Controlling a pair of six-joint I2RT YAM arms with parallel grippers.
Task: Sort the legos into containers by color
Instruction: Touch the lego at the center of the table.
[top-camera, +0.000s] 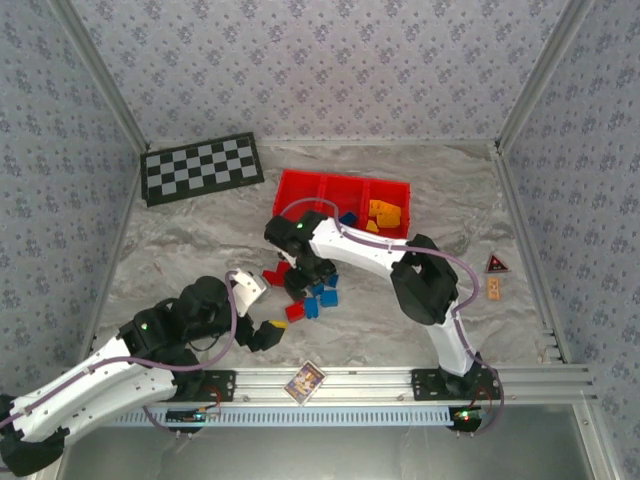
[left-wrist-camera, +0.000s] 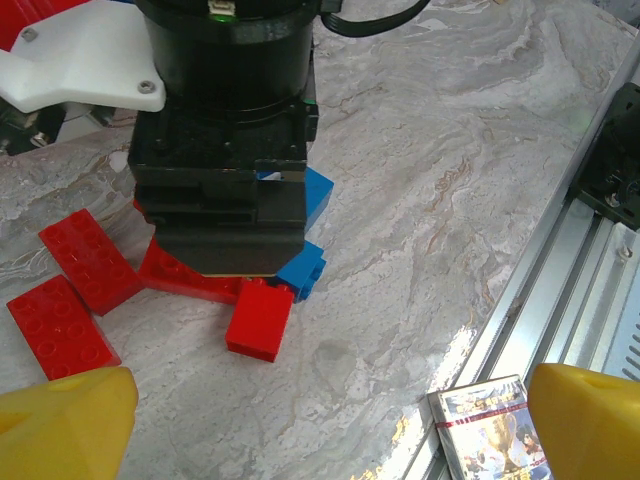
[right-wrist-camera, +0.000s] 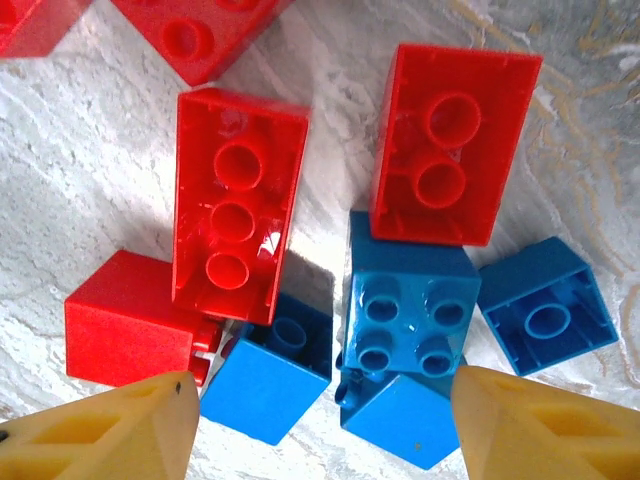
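R gripper (right-wrist-camera: 318, 420), jaws spread, over studded blue square plastic brick (right-wrist-camera: 408, 310) mid table (top-camera: 180, 250): centre, drop straight, miss touching upturned red oblong brick (right-wrist-camera: 455, 140). L gripper (left-wrist-camera: 325, 425) jaws spread too.

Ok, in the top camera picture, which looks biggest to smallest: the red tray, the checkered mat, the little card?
1. red tray and checkered mat: they look about the same, too close to rank.
2. little card: clearly smallest.

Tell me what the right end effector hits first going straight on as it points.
Likely one of the blue bricks in the pile straight ahead of the open right end effector; which one is unclear.
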